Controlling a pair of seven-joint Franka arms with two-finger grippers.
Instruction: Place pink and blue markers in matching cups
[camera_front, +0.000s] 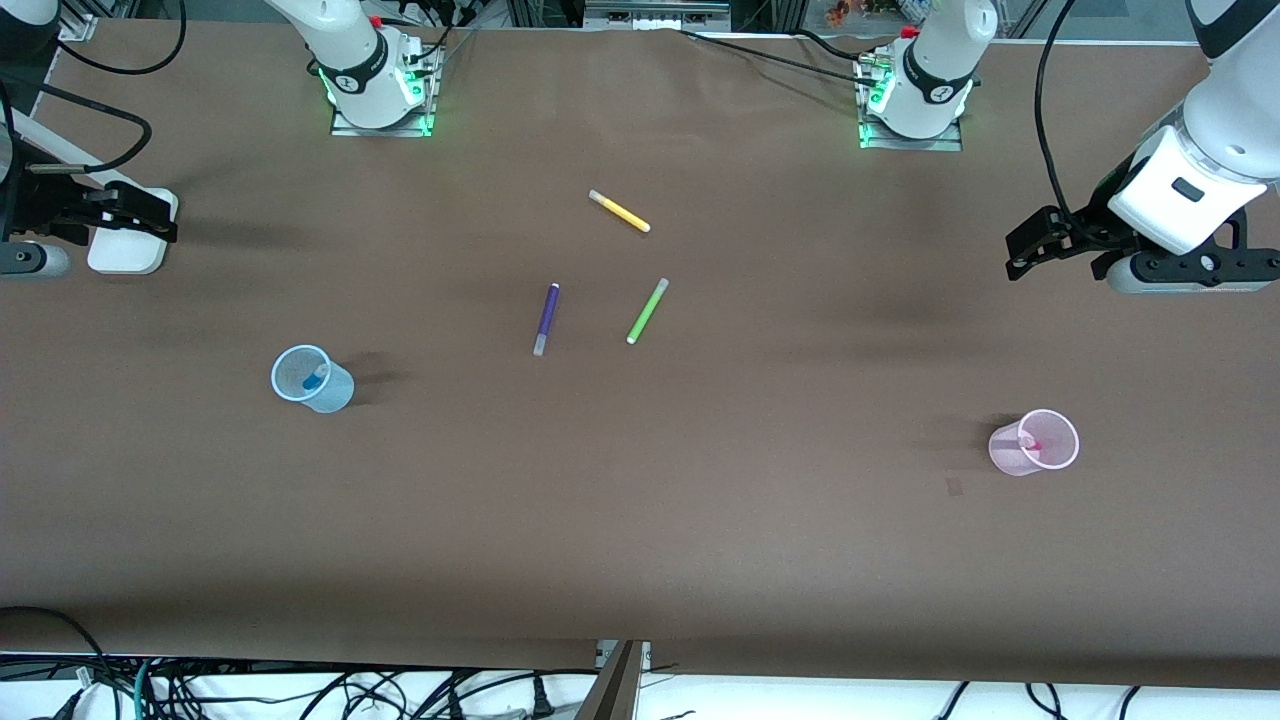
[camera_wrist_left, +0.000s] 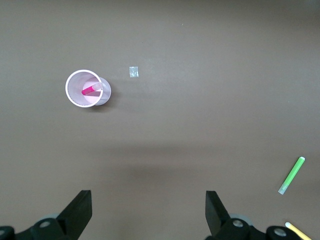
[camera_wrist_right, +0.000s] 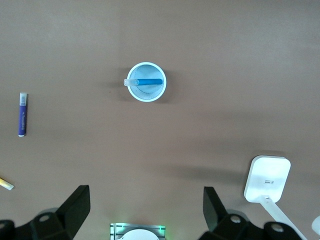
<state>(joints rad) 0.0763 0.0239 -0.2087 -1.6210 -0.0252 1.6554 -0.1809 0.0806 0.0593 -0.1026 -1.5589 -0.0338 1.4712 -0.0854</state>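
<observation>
Brown desk (camera_front: 640, 520): the bright blue marker (camera_front: 315, 378) stands in the pale blue translucent cup (camera_front: 312, 380), the magenta-pink marker (camera_front: 1033, 445) in the pale pink translucent cup (camera_front: 1034, 442). Left gripper (camera_front: 1030, 255) and right gripper (camera_front: 140, 215) hang empty, fingers wide, at their own desk ends.

I see the blue marker (camera_front: 315, 379) leaning inside the pale blue cup (camera_front: 312, 379) near the table's right-arm end, the pink marker (camera_front: 1033, 445) leaning inside the pale pink cup (camera_front: 1034, 442) near its left-arm end.
</observation>
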